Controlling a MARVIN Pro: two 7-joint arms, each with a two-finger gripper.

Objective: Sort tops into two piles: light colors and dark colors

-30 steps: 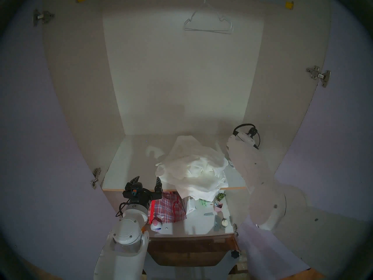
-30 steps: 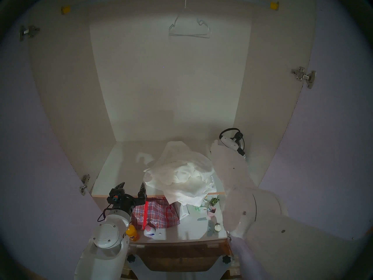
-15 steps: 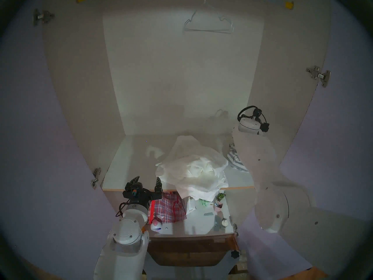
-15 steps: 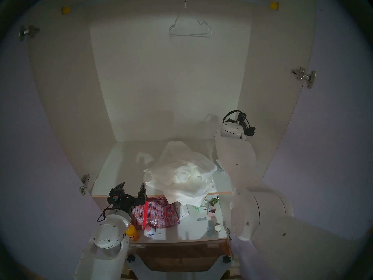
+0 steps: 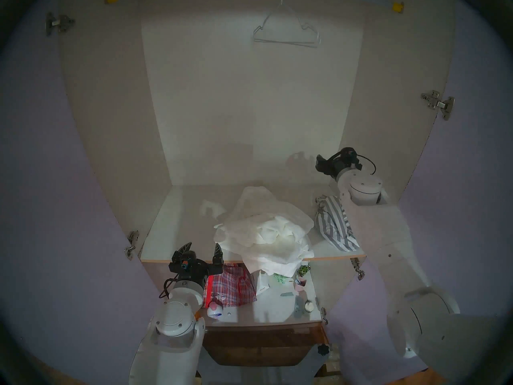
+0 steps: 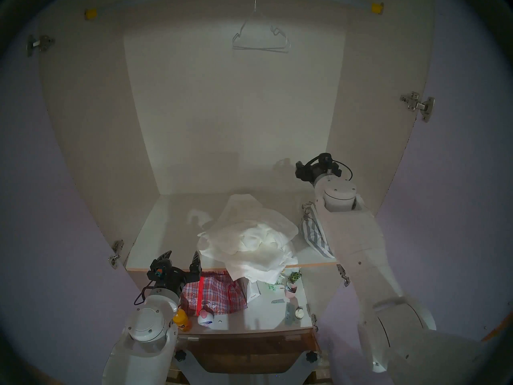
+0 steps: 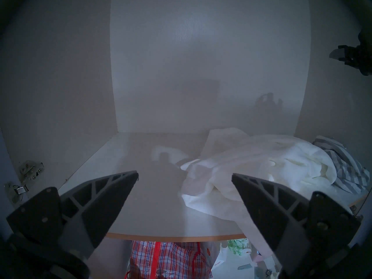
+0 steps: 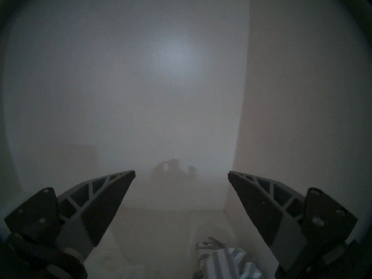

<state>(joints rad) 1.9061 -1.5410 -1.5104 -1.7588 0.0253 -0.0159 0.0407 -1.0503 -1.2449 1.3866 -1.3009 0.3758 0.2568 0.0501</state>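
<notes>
Right of centre on the shelf [image 5: 177, 237]: striped bundle [image 5: 334, 226] beside white heap [image 5: 263, 234]. Soft, light, floppy cloth, probably slippery; best pinched at a raised fold. Right gripper [image 8: 181, 175] spread, empty, above the stripes; left gripper [image 7: 184, 177] spread, empty, lower left.

Two head views looking down and forward from well back and above, straight into the open wardrobe, near-identical pics, the right eye just shifted sideways. Both catch the table [image 5: 177, 231], white heap [image 5: 263, 234], striped bundle [image 5: 333, 226] and the hanger [image 5: 286, 31] up top. Left wrist view sitting low at the near left edge, facing far, jaws wide at the bottom corners, sharing the white heap [image 7: 261, 171] and striped bundle [image 7: 346, 167] with the head views. Right wrist view up close to the hazy far wall on the right, only a scrap of striped bundle [image 8: 225, 260] at the bottom.
</notes>
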